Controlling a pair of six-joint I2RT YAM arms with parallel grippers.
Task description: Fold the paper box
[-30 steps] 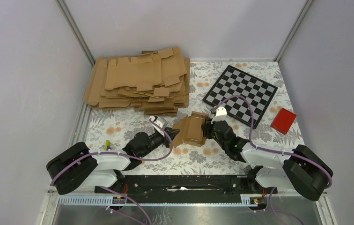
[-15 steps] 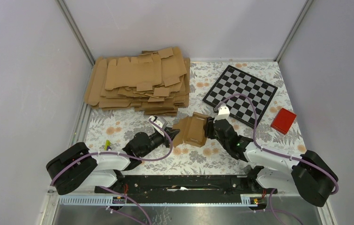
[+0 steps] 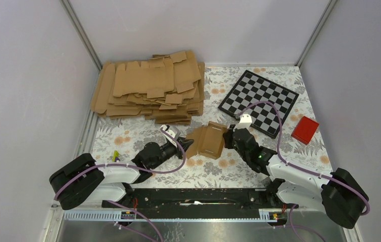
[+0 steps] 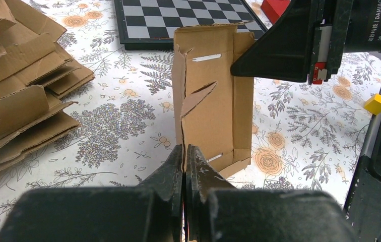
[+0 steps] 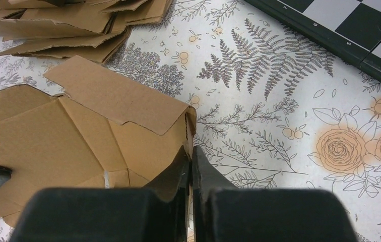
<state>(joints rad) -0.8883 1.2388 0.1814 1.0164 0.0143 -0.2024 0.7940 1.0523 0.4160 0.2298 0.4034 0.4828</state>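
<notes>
The paper box, a small brown cardboard piece partly folded with its side walls raised, sits between the two arms at the table's middle. My left gripper is shut on its left wall; the left wrist view shows the jaws pinched on that wall's thin edge, with the box stretching away from them. My right gripper is shut on the box's right wall; in the right wrist view its jaws clamp the corner edge of the box. An end flap stands up and leans over the box.
A big pile of flat cardboard blanks lies at the back left. A checkerboard lies at the back right, with a red block beside it. A small yellow cube sits near the right arm's base.
The right gripper, open beside the box's right wall before, has shut on that wall. The right arm has shifted slightly to the right. The left gripper has kept its grip.
</notes>
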